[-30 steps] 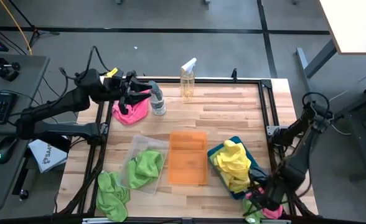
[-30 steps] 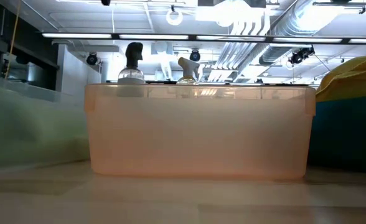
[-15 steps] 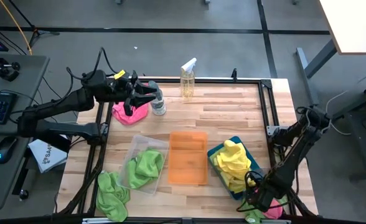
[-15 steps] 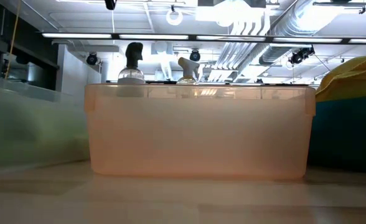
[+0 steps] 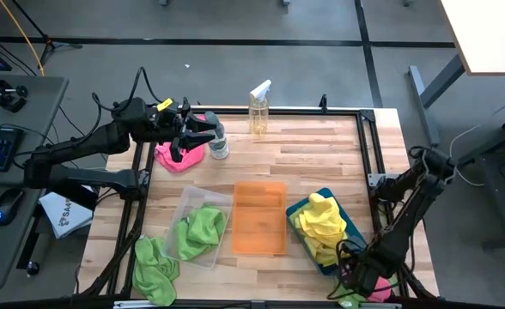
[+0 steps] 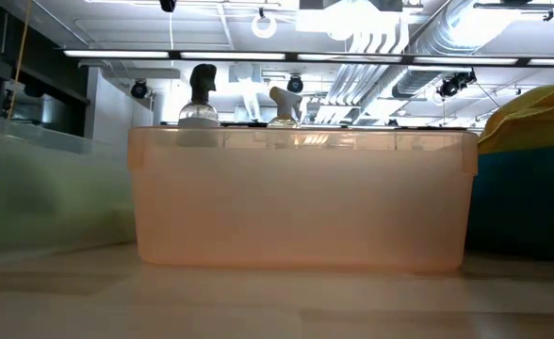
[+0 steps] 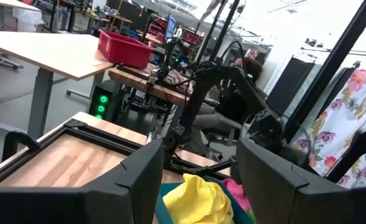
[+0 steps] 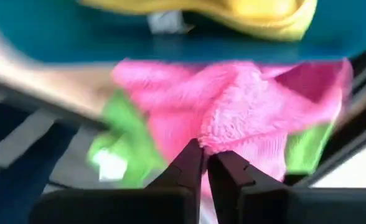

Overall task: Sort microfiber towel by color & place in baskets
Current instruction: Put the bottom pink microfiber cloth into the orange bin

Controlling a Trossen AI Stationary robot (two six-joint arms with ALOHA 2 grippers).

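The clear basket (image 5: 199, 225) holds a lime green towel (image 5: 203, 225). The orange basket (image 5: 259, 216) has nothing in it. Yellow towels (image 5: 321, 223) fill the teal basket (image 5: 297, 209). A second green towel (image 5: 154, 262) lies on the table's near left. My left gripper (image 5: 197, 129) hovers open at the far left, over a pink towel (image 5: 181, 156). At the near right corner my right gripper (image 5: 357, 279) is shut on another pink towel (image 8: 233, 106), which lies on a green one (image 8: 117, 137). My right gripper pinches a raised fold of the pink towel (image 8: 215, 142) between its two fingertips (image 8: 192, 158). It comes down at it from above, slanting toward the table's near edge. The rest of the towel lies slack on the green towel at the table's corner.
A grey-capped spray bottle (image 5: 218, 142) stands next to my left gripper, and a clear one (image 5: 258, 110) at the far edge. A black frame rail (image 5: 371, 146) runs along the table's right side. Bare wood (image 5: 313, 154) lies between the bottles and the baskets.
My right gripper has gone down and toward the near edge, onto the pink towel at the near right corner. My left gripper has shifted a little toward the table's right, closer to the grey-capped bottle.
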